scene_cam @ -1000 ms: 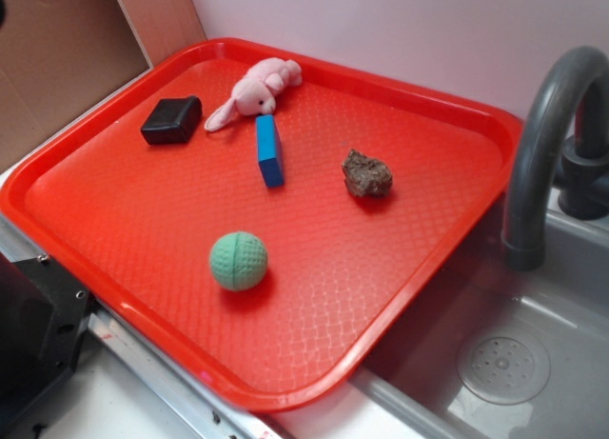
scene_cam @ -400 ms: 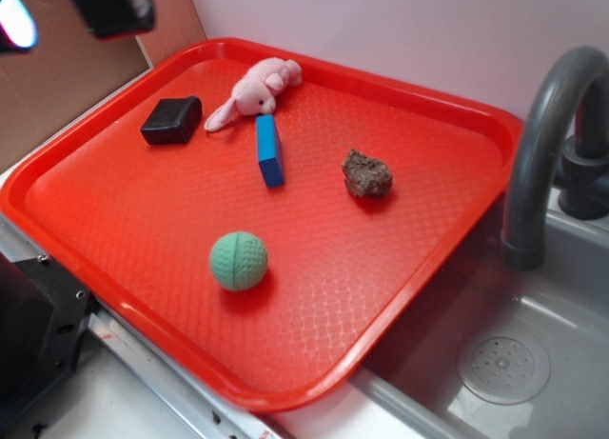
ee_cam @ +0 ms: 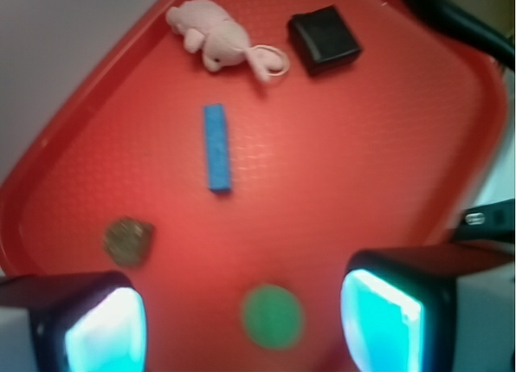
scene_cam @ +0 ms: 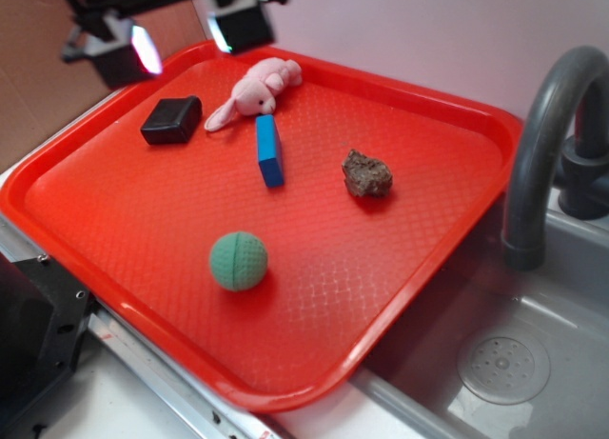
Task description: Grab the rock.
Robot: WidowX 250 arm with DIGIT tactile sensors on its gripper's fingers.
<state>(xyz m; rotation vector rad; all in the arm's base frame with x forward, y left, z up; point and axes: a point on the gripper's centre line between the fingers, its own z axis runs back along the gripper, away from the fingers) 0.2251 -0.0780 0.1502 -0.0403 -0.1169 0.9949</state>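
We have the gripper up high over the far-left corner of the red plastic tray, fingers spread wide apart, holding nothing; in the wrist view both lit pads frame the bottom of the shot with open tray between them. We read this as the approach stage: it's well apart from the target and looking down to take in the whole tray first. The rock, a small lumpy brown-grey stone with a rough pitted surface, lies flat on the tray toward its right edge, roughly mid-way between far and near sides, nothing touching it. In the wrist view it shows as a blurred brownish lump just above the left pad, so it is off the gripper's centre line. It's a bit smaller than the textured green ball, which lies near the tray's front edge, well apart from it. The blue rectangular block lies near the tray's middle, left of the rock with a clear gap. The glossy black rounded block and the pink plush animal are toward the far-left corner, almost under the gripper; the black block is the look-alike to avoid. Our judgement: next move needs a traverse toward the right edge, then a descent; the irregular shape may shift under the pads. The tray overhangs a grey sink with a dark curved faucet just beyond its right edge, so we'd watch clearance there.
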